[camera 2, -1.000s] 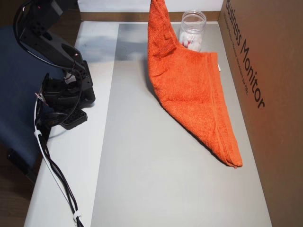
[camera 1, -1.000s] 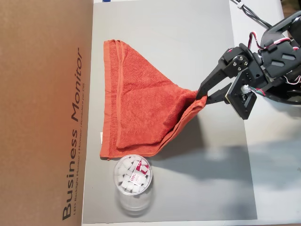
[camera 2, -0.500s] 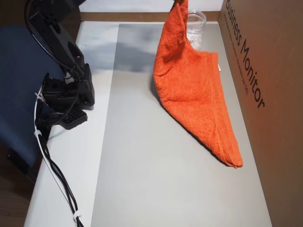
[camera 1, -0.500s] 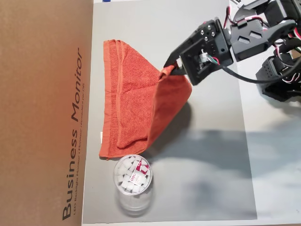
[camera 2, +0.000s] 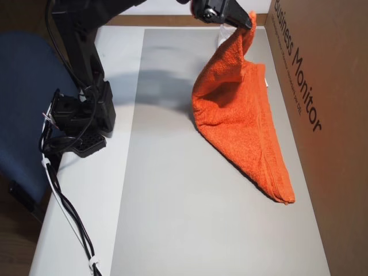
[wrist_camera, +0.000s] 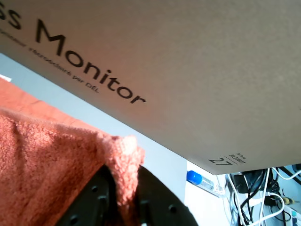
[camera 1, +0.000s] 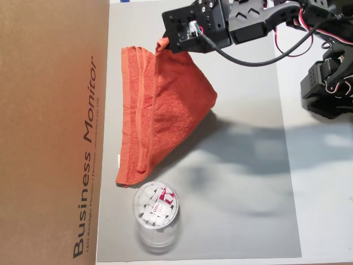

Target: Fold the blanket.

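The blanket point(camera 1: 165, 105) is an orange-red terry towel lying on the grey mat point(camera 1: 242, 165) beside the cardboard box. One corner is lifted and drawn over the rest toward the box, so the cloth drapes in a triangle. My gripper point(camera 1: 164, 43) is shut on that raised corner, above the blanket's far hemmed edge. In the other overhead view the gripper point(camera 2: 248, 26) holds the peak of the blanket point(camera 2: 241, 121) near the top. The wrist view shows two black fingers point(wrist_camera: 96, 200) pinching the blanket corner point(wrist_camera: 123, 150), with the gripper point(wrist_camera: 123, 175) facing the box.
A large cardboard box point(camera 1: 49, 132) printed "Business Monitor" borders the mat's left side in an overhead view. A clear jar point(camera 1: 156, 212) with white pieces stands just below the blanket's lower end. The arm's base point(camera 1: 331, 83) and cables sit off the mat at the right.
The gripper has carried the pinched corner from the mat's right side up and across toward the box. The lifted flap now hangs over the rest of the blanket.
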